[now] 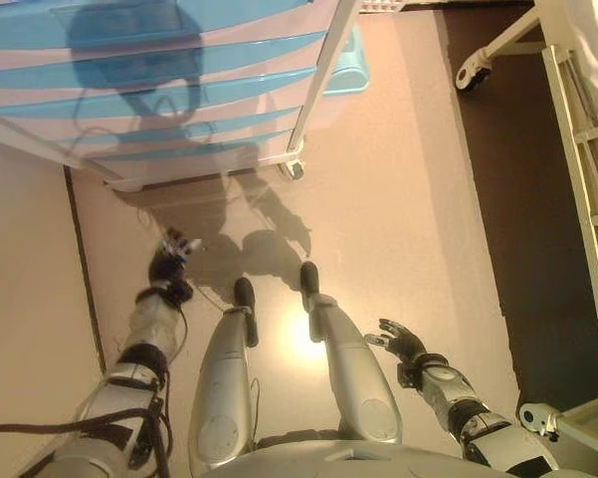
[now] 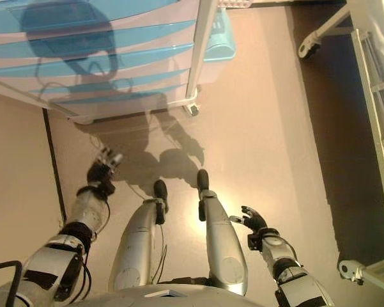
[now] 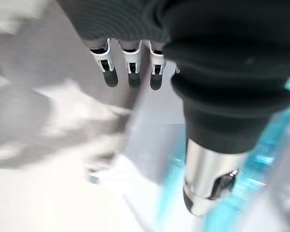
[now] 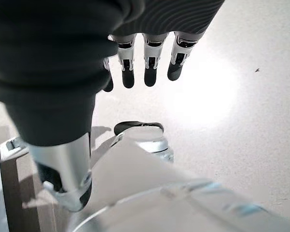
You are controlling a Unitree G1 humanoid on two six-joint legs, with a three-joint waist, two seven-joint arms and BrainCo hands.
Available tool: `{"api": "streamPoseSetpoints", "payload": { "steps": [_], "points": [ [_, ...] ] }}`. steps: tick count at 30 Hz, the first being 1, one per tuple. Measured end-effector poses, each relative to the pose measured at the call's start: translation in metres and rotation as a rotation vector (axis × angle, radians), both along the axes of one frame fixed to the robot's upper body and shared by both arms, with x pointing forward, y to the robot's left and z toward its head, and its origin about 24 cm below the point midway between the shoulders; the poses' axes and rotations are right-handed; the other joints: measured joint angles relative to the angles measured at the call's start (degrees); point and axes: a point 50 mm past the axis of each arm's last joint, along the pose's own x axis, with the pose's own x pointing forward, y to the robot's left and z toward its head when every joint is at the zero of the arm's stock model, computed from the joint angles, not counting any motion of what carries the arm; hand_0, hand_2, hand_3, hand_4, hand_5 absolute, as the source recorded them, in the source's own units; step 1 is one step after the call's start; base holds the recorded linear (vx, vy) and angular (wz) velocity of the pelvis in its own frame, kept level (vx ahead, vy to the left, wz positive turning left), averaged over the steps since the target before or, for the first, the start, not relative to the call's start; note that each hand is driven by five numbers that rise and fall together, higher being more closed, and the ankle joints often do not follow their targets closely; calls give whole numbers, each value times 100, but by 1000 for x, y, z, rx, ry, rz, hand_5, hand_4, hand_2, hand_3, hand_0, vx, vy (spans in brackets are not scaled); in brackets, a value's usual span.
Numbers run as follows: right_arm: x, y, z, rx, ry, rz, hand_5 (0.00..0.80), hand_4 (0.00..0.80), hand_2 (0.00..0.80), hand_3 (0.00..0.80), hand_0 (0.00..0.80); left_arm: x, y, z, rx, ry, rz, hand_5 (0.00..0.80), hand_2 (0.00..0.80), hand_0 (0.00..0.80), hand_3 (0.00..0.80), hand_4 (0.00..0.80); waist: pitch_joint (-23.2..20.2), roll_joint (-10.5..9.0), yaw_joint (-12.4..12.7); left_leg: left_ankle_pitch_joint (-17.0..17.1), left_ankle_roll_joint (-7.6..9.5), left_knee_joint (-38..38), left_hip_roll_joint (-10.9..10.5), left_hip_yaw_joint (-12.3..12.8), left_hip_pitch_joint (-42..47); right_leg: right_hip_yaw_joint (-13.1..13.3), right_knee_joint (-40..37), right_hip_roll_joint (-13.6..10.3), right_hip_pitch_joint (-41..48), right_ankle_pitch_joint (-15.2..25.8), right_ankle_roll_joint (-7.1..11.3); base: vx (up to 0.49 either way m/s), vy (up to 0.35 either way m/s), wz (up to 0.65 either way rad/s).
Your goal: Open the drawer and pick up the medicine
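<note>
the drawer unit point(image 1: 179, 80), pale with blue translucent fronts, stands shut ahead on castors; light plastic, likely to roll, so hook a front edge. no medicine shows. left hand point(image 1: 169, 261) and right hand point(image 1: 400, 341) hang empty, fingers relaxed.

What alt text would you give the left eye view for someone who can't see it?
Both robot hands hang open over bare floor: left robot hand nearer the wheeled drawer unit with blue-fronted drawers, all closed; right robot hand low at the side. No medicine shows.
</note>
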Motion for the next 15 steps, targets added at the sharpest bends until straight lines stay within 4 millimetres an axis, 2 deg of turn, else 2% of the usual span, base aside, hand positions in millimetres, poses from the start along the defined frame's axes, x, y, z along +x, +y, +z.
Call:
{"api": "streamPoseSetpoints", "payload": {
  "steps": [3, 6, 10, 15],
  "points": [
    [-13, -2, -6, 0, 29, -5, 0, 0, 0, 0, 0, 15, 1, 37, -71, -196, -28, 0, 0, 0, 0, 0, 1, 2, -15, -75, -6, 98, 37, 22, -14, 27, 6, 5, 11, 9, 15, 17, -35, -5],
    [-23, -2, -10, 8, 42, -5, 0, 0, 0, 0, 0, 22, 2, 61, -128, -339, -56, 0, 0, 0, 0, 0, 1, 2, -20, -118, 6, 202, 62, 17, -72, 34, 4, 30, -5, -13, 21, 42, -55, -2],
    [-24, -2, -10, 10, 40, -4, 0, 0, 0, 0, 0, 24, 2, 77, -153, -449, -105, 0, 0, 0, 0, 0, 10, -17, -60, -146, 8, 258, 65, 15, -103, 53, 3, 53, -11, 9, 16, 37, -46, -2],
    [-23, 2, -10, 9, 28, 29, 0, 0, 0, 0, 0, 27, 9, 105, -194, -582, -148, 0, 0, 0, 0, 0, 67, -126, -57, -267, -23, 502, 187, -3, -167, 61, 62, 173, 1, 28, 40, 40, -51, -8]
  ]
}}
